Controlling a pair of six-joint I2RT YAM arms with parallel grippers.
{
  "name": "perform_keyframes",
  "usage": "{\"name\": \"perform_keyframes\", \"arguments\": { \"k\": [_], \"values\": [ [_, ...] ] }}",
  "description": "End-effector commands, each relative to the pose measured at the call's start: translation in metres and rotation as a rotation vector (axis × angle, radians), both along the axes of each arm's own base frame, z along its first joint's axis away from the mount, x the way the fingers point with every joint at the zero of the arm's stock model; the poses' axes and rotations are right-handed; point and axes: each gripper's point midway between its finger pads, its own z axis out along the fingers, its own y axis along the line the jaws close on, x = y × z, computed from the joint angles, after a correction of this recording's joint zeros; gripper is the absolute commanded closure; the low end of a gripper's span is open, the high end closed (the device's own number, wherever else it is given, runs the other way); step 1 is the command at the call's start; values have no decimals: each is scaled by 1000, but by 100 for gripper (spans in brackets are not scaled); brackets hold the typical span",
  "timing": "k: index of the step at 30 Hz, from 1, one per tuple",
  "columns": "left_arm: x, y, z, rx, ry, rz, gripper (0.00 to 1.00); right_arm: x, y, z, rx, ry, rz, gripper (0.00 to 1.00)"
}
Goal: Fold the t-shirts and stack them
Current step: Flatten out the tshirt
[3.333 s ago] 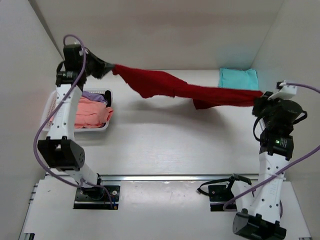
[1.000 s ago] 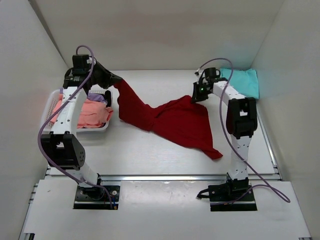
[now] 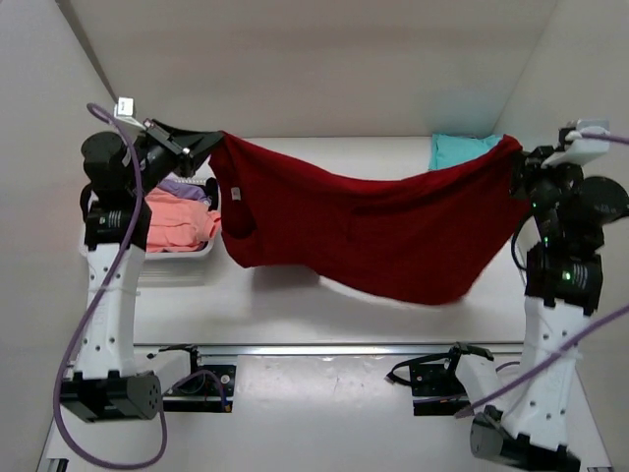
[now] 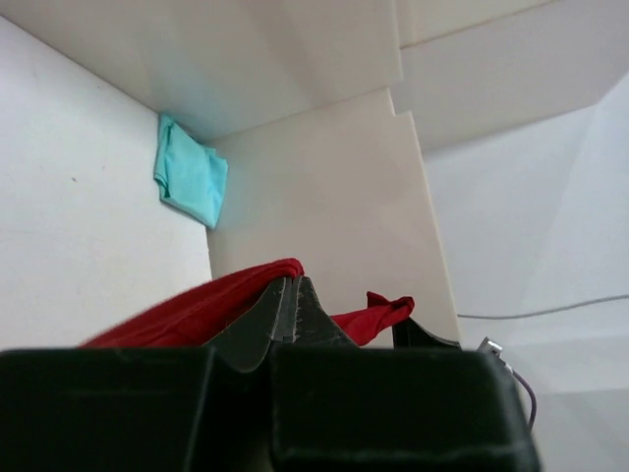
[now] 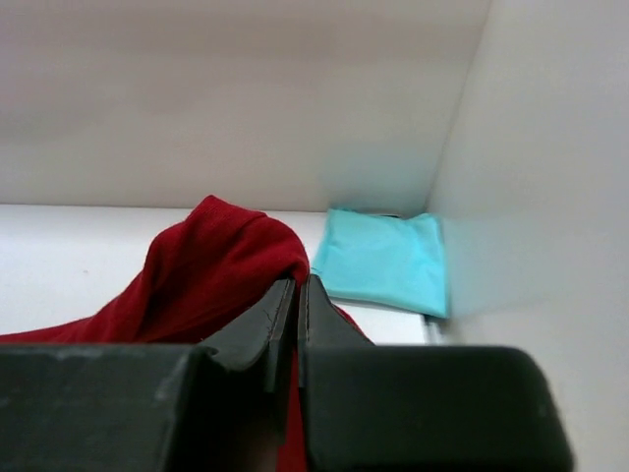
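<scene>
Left jaws and right jaws each pinched the red shirt [image 3: 373, 236], stretched above the worktop [image 3: 295, 315]. A teal shirt [image 3: 457, 149] lay behind.

White table [image 3: 295, 305] — mesh basket [image 3: 177, 249] at left, folded teal t-shirt [image 3: 457, 150] in far-right corner

Dark red t-shirt [image 3: 373, 231], teal t-shirt [image 3: 457, 149], salmon t-shirt [image 3: 177, 221], lavender t-shirt [image 3: 183, 188], white basket [image 3: 182, 252].
</scene>
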Motion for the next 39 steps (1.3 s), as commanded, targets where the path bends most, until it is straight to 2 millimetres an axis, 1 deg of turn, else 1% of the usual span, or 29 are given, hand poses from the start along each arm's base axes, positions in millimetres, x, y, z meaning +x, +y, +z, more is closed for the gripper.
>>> {"name": "perform_keyframes", "arguments": {
  "k": [1,2,4,6,7,8,9,10,11,12,13,14,15,16,18,20,21,22,24,25,26,27,28,29,31,32,34,35,39],
  "values": [
    [34,2,16,24,-33,51,100,60,-1,-1,83,-33,61,100],
    [50,-1,7,34,-4,46,100,82,-1,-18,114,10,71,100],
    [80,-5,-5,54,31,70,100,112,5,-18,117,6,89,100],
    [122,-13,-44,102,116,72,100,146,11,-35,122,56,126,100],
    [133,-12,-41,116,110,94,100,170,12,-47,135,86,141,100],
    [159,-16,-71,147,162,88,100,193,11,-74,165,145,160,100],
    [182,-17,-90,180,191,90,100,204,11,-64,170,123,167,100],
    [197,-22,-85,184,172,94,100,228,8,-78,181,154,167,100],
    [221,-28,-102,193,187,78,97,252,-1,-113,207,230,146,100],
    [245,-30,-112,183,200,71,83,273,-6,-126,196,262,109,98],
    [255,-39,-113,178,178,43,78,284,-7,-105,186,228,101,90],
    [277,-42,-118,148,176,36,72,301,-13,-113,200,260,64,67],
    [294,-45,-145,127,230,22,70,316,-17,-132,212,301,40,62],
    [295,-50,-113,105,166,-7,62,317,-24,-116,198,295,7,61],
    [312,-44,-112,97,151,5,56,328,-21,-122,160,329,-37,55],
    [308,-47,-120,102,184,-25,54,323,-21,-130,139,348,-55,50],
    [299,-47,-114,131,178,-35,53,317,-19,-120,138,336,-57,49],
    [288,-43,-111,166,179,-43,53,311,-18,-134,144,373,-83,49],
    [261,-48,-141,211,258,-80,53,291,-12,-136,124,394,-83,47],
    [240,-47,-106,210,187,-76,52,285,-13,-140,124,409,-86,47],
    [230,-49,-146,212,265,-90,53,269,-8,-146,133,432,-81,47],
    [203,-46,-157,211,306,-95,55,253,-4,-152,149,452,-79,47],
    [178,-44,-165,220,332,-100,55,237,-5,-140,145,424,-83,47],
    [155,-43,-156,244,327,-111,55,221,1,-172,142,496,-77,47],
    [115,-45,-171,295,370,-134,55,190,-1,-186,130,509,-116,45],
    [96,-50,-199,322,444,-150,54,169,0,-194,136,524,-115,45],
    [59,-56,-207,388,438,-178,53,137,6,-205,167,562,-101,45],
    [39,-57,-223,444,461,-191,52,125,7,-224,177,609,-104,44],
    [-19,-37,-300,675,611,-190,49,84,19,-254,205,665,-68,43]
  ]
}}
